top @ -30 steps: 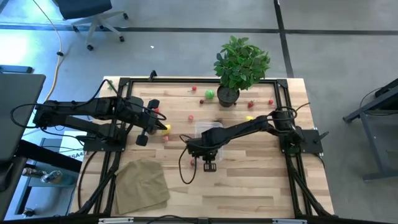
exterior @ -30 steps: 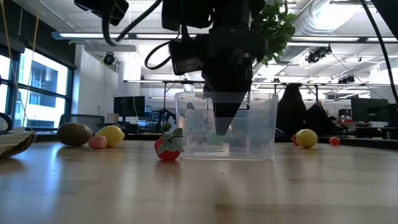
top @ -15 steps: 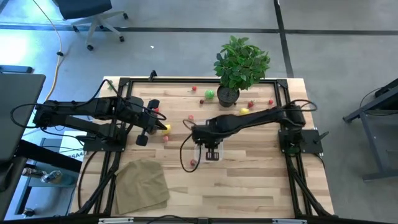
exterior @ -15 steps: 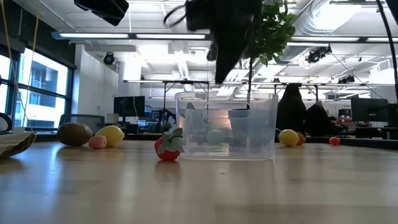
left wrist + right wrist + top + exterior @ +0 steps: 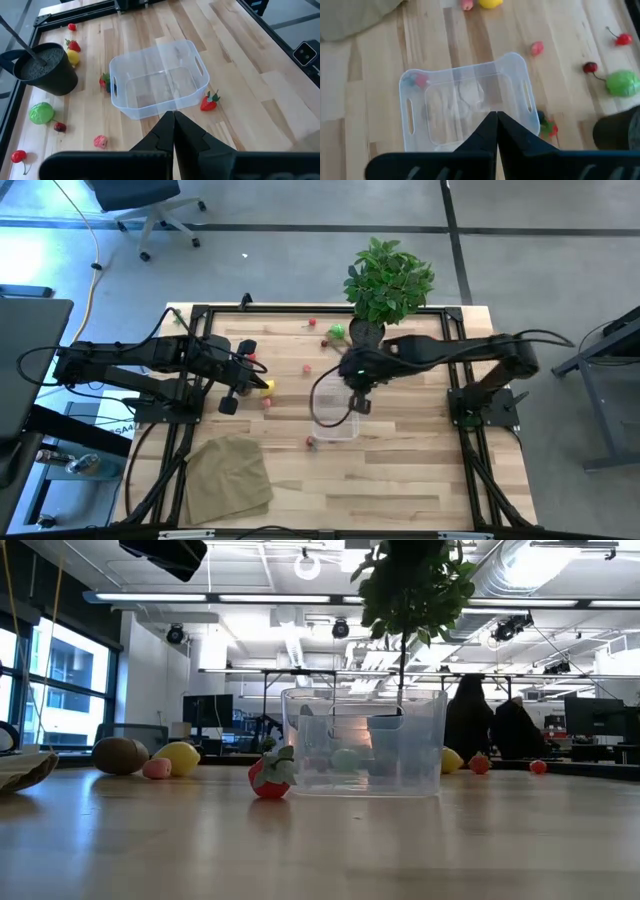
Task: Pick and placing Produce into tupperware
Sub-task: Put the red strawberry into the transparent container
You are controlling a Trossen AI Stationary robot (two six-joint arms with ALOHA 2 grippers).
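The clear tupperware (image 5: 334, 408) stands on the table's middle; it is empty. Toy produce is scattered around it: a strawberry (image 5: 209, 102) by its near wall, a lemon (image 5: 180, 757), a kiwi (image 5: 118, 755), cherries (image 5: 590, 67) and a green piece (image 5: 41, 112). My right gripper (image 5: 496, 125) hangs shut and empty above the tupperware's far right side (image 5: 358, 394). My left gripper (image 5: 174, 125) waits shut at the table's left (image 5: 252, 383), pointing at the tupperware (image 5: 159, 82).
A potted plant (image 5: 386, 280) in a black pot (image 5: 42, 67) stands at the far edge behind the tupperware. A tan cloth (image 5: 228, 476) lies at the near left. A black frame rail (image 5: 300, 310) runs round the table. Bare wood lies near and right of the tupperware.
My right gripper has risen from low at the tupperware's near side and swung toward the far right, leaving the low view. The tupperware has stayed put. A small yellow fruit beyond it has shifted a little across the table.
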